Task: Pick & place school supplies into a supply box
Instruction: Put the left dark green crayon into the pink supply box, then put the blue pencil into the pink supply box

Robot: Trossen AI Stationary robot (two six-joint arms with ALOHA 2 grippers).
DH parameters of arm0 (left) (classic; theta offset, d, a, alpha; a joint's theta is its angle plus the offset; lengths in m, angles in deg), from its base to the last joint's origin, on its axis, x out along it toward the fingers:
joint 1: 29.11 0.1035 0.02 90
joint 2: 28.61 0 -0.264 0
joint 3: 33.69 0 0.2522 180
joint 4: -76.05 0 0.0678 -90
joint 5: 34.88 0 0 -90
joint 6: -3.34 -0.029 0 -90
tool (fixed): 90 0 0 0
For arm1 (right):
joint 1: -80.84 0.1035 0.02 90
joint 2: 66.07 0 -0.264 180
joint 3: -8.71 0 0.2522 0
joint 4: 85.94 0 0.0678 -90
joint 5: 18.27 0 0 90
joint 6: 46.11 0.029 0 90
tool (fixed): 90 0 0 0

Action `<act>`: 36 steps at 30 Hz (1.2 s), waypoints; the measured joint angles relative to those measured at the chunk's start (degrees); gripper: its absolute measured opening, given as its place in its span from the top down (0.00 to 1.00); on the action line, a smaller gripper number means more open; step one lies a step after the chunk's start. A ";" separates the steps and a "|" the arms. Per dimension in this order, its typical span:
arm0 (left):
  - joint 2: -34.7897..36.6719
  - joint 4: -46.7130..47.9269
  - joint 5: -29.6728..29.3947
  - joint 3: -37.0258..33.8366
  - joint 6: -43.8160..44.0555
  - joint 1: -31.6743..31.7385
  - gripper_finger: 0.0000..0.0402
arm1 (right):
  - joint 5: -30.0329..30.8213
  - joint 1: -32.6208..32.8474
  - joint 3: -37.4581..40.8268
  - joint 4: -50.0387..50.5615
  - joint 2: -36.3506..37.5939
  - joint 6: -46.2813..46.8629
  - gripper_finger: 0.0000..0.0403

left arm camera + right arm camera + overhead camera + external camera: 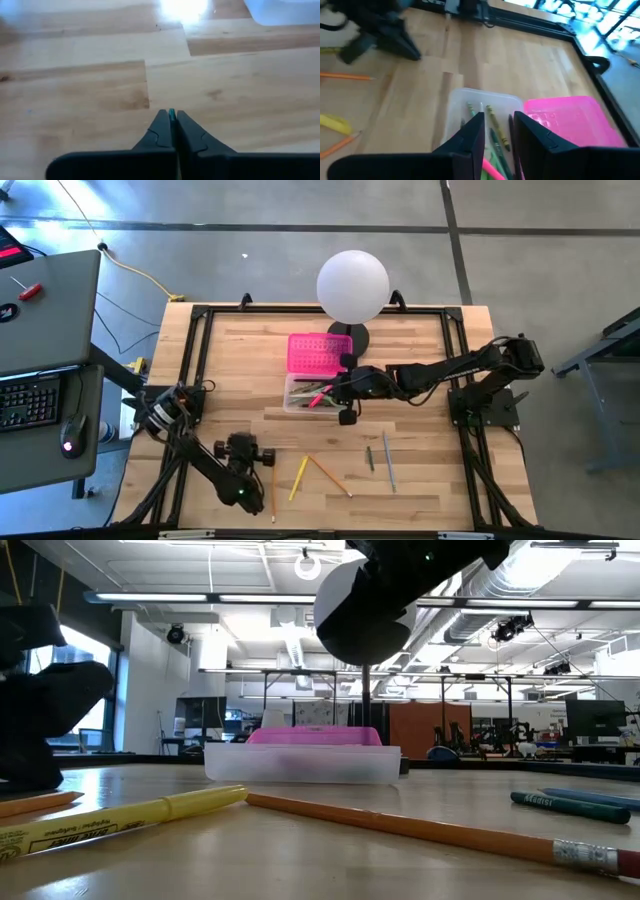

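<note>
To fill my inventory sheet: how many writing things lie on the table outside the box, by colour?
Orange pencils: 2
Yellow highlighter: 1
Green pen: 1
Blue pencil: 1
Total: 5

Supply box [312,392] mid-table — lamp [352,286] behind, loose pencils [318,473] in front.

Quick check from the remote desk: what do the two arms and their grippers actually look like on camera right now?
Both arms are dark, jointed links on black bases at the table's side rails. The left gripper has two matte black, tapering fingers with stepped inner edges. The right gripper has the same black, angular fingers. No markings show; the cabling can be made out.
</note>
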 joint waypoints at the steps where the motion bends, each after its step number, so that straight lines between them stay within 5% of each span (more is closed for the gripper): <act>1: 0.34 0.18 -0.95 -0.06 -0.04 0.42 0.92 | -1.07 0.15 0.00 0.02 0.00 0.02 0.79; 10: 4.66 1.57 -17.07 4.08 -5.62 5.78 0.97 | -8.86 6.64 0.00 3.91 0.00 1.75 0.79; 18: 11.96 2.01 -21.59 13.65 -34.87 14.47 0.95 | -12.36 17.82 0.00 11.99 0.00 3.01 0.79; 23: 13.91 -1.33 -14.00 21.16 -61.77 23.27 0.96 | -10.62 23.24 0.00 14.32 0.00 2.34 0.79; 29: 13.18 -20.20 -4.62 21.64 -93.35 35.03 0.97 | -3.07 25.55 0.00 14.41 0.00 4.04 0.79; 36: 13.08 -20.05 4.02 19.54 -98.07 45.14 0.95 | -1.69 25.72 0.00 18.96 0.00 10.48 0.79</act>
